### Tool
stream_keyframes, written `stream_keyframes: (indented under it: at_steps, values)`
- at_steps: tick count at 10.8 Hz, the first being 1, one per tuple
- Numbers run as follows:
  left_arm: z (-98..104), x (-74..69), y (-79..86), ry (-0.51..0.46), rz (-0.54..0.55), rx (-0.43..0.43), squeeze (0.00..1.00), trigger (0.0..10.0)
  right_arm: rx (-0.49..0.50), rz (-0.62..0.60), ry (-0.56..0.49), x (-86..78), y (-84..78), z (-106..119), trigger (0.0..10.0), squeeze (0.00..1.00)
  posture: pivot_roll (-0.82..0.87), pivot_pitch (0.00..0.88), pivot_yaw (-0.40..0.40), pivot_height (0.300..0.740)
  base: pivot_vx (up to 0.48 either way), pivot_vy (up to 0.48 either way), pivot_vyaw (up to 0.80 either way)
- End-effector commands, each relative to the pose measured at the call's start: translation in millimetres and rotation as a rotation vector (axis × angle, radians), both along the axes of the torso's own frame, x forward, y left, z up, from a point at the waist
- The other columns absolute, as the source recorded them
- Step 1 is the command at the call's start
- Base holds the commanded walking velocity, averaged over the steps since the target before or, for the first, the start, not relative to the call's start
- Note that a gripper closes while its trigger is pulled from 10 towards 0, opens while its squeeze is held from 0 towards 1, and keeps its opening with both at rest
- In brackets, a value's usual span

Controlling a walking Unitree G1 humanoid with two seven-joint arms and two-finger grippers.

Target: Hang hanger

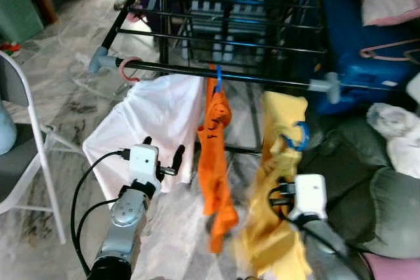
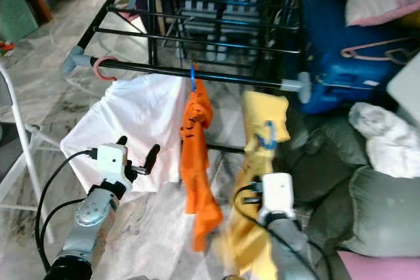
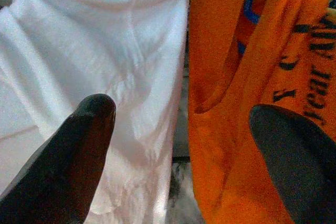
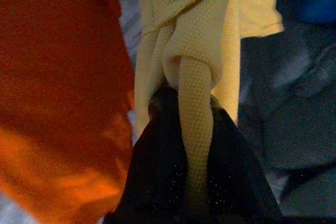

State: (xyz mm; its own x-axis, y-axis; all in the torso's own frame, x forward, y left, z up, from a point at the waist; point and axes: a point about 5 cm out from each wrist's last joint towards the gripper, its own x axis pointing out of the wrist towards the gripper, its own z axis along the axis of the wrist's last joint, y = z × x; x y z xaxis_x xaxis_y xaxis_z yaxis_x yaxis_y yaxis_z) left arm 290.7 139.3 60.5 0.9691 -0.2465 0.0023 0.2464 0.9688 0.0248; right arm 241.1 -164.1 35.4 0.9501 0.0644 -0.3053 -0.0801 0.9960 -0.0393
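So, a black drying rack [image 1: 223, 44] is seen ahead, and from its front rail two garments are hung. Near the rail's left end a white shirt [image 1: 147, 129] is draped from a pink hanger [image 1: 128, 69]. Around the middle an orange shirt [image 1: 216, 155] is hung on a blue hanger [image 1: 218, 78]. Toward the right end a yellow shirt [image 1: 279, 188] is bunched up with a blue hanger hook [image 1: 298, 137] sticking out of it, below the rail and not hooked on it.

The right gripper [image 4: 184, 129] is clenched on a fold of the yellow shirt, with fabric pinched between the black fingers. The left gripper [image 1: 164, 155] is held released, fingers spread apart, just in front of the white shirt's lower edge and beside the orange one. A grey sofa [image 1: 367, 188] is seen at the right.
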Motion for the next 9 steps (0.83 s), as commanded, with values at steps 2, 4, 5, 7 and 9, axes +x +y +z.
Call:
stream_keyframes:
  at_steps: [2, 4, 5, 7, 9]
  values:
    - [-7, -5.2, 3.5, 0.029, 0.004, 0.014, 0.00, 10.0, -0.007, 0.017, -0.065, -2.4, 2.9, 9, 10.0, 0.00, -0.14, 0.116, 0.005, 0.740, 0.000, 0.000, 0.00]
    - [-8, -6.3, 5.8, 0.035, 0.009, 0.025, 0.00, 10.0, -0.024, 0.054, -0.148, 13.8, 7.1, 28, 10.0, 0.00, -0.13, 0.113, 0.003, 0.740, 0.000, 0.000, 0.00]
    - [-8, -6.6, 6.6, 0.036, 0.009, 0.028, 0.00, 10.0, -0.011, 0.058, -0.175, 25.6, 7.3, 38, 10.0, 0.00, -0.11, 0.115, 0.005, 0.740, 0.000, 0.000, 0.00]
    - [-7, -8.3, 10.2, 0.033, 0.013, 0.039, 0.00, 10.0, 0.025, 0.064, -0.200, 47.6, 8.4, 53, 10.0, 0.00, -0.10, 0.119, 0.011, 0.740, 0.000, 0.000, 0.00]
    - [-6, -9.6, 14.5, 0.030, 0.021, 0.047, 0.00, 10.0, 0.027, 0.089, -0.194, 64.7, 12.2, 59, 10.0, 0.00, -0.07, 0.126, 0.022, 0.740, 0.000, 0.000, 0.00]
